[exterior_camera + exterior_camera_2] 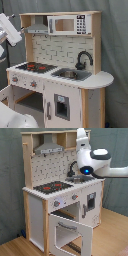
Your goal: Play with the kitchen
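Note:
The kitchen (60, 50) is a tall toy of pale wood and white panels, seen in both exterior views. It has a black hob with red rings (36, 66), a sink (70, 75), a black faucet (82, 60), a grey hood (36, 27) and a white microwave (67, 24). In the second exterior view the kitchen (35, 203) has its oven door (67, 230) hanging open below the hob (52, 187). My gripper (81, 134) is raised in front of the top shelf and touches nothing that I can see. My white arm (95, 163) covers part of the sink area.
In the first exterior view my white gripper is at the upper left and a white rounded part (12, 117) fills the lower left corner. A grey curtain (115, 50) hangs behind the kitchen. The wooden floor (110, 235) spreads in front.

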You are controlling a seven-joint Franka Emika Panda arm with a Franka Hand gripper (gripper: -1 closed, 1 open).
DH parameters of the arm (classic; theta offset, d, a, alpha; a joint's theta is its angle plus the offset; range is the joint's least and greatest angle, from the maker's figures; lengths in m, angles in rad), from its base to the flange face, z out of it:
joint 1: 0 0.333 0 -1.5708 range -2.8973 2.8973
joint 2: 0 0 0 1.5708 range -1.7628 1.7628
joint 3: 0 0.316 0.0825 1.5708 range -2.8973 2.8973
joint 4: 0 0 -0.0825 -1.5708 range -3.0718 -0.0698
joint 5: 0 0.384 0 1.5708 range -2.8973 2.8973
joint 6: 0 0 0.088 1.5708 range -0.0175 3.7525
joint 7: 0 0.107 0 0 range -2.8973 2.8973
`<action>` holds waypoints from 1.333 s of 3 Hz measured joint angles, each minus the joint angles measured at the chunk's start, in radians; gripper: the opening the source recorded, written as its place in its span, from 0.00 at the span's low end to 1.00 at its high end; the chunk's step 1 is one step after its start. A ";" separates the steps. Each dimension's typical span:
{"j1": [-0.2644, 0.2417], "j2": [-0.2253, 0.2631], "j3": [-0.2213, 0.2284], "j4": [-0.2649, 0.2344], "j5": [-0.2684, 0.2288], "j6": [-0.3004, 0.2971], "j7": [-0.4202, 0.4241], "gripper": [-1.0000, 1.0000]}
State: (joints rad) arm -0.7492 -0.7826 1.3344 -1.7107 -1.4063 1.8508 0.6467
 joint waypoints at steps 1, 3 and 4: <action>-0.090 0.008 0.060 0.064 0.053 0.001 0.047 1.00; -0.286 0.022 0.184 0.203 0.144 0.011 0.126 1.00; -0.375 0.023 0.236 0.273 0.186 0.016 0.148 1.00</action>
State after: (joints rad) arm -1.1244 -0.7593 1.5705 -1.4376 -1.2207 1.8673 0.7952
